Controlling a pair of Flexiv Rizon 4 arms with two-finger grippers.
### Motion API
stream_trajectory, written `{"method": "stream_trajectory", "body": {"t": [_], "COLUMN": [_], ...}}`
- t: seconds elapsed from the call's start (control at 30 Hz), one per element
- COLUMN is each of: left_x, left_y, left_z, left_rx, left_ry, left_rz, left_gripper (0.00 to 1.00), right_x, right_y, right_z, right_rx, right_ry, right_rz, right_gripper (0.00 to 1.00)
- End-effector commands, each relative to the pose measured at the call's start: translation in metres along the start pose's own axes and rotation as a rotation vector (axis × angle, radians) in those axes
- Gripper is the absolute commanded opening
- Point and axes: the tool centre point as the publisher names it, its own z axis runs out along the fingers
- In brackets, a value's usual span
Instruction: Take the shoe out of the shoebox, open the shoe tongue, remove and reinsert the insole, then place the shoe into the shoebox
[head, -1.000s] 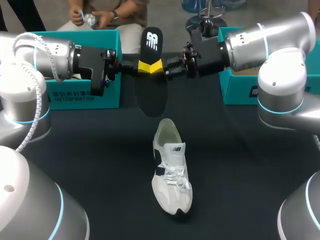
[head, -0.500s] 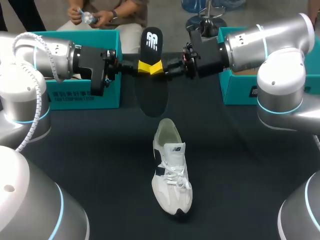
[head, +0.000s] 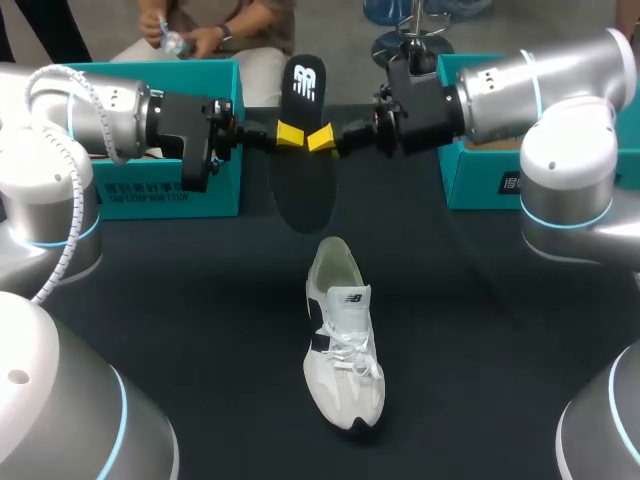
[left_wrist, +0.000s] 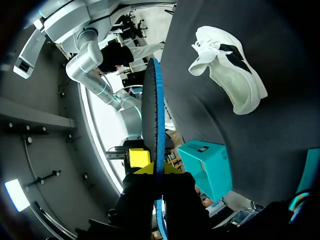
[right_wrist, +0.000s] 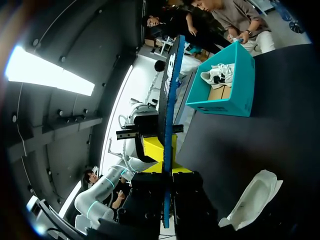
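A black insole (head: 303, 170) with a white logo hangs upright above the table, held from both sides. My left gripper (head: 290, 133) is shut on its middle from the left, and my right gripper (head: 322, 140) is shut on it from the right. In the left wrist view the insole (left_wrist: 154, 110) runs edge-on between the yellow tips of the left gripper (left_wrist: 153, 169). The right wrist view shows the insole (right_wrist: 169, 115) edge-on in the right gripper (right_wrist: 167, 169). The white shoe (head: 343, 335) lies on the black table below, toe toward the front. It appears again as the shoe (left_wrist: 227, 65) and the shoe (right_wrist: 252, 200).
A teal shoebox (head: 170, 195) stands at the back left behind my left arm, and it holds another white shoe (right_wrist: 216, 76). A second teal box (head: 475, 185) stands at the back right under my right arm.
My right gripper has closed its fingers onto the insole. The left gripper, the insole and the shoe have stayed where they were.
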Motion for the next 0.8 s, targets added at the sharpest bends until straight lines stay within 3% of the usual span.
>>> {"method": "stream_trajectory", "body": {"t": [0.03,0.5,0.53,0.57,0.8], "left_x": [0.002,0.002,0.001,0.001,-0.007], "left_y": [0.000,0.000,-0.001,-0.001,-0.010], "left_z": [0.001,0.001,0.000,0.000,-0.010], "left_rx": [-0.002,-0.002,0.010,0.011,0.077], "left_ry": [0.001,0.001,0.005,-0.003,-0.025], "left_rz": [0.001,0.001,-0.004,-0.010,-0.083], "left_gripper": [0.00,0.00,0.82,1.00,1.00], "right_x": [0.001,0.004,0.004,0.004,-0.001], "right_y": [-0.002,-0.001,-0.001,-0.001,0.005], "right_z": [-0.001,-0.006,-0.006,-0.006,-0.013], "right_rx": [-0.006,-0.008,-0.009,-0.010,-0.021], "right_ry": [0.003,0.002,0.000,-0.003,-0.030], "right_rz": [-0.002,-0.017,-0.020,-0.024,-0.038], "right_gripper": [0.00,0.00,0.00,0.00,0.00]}}
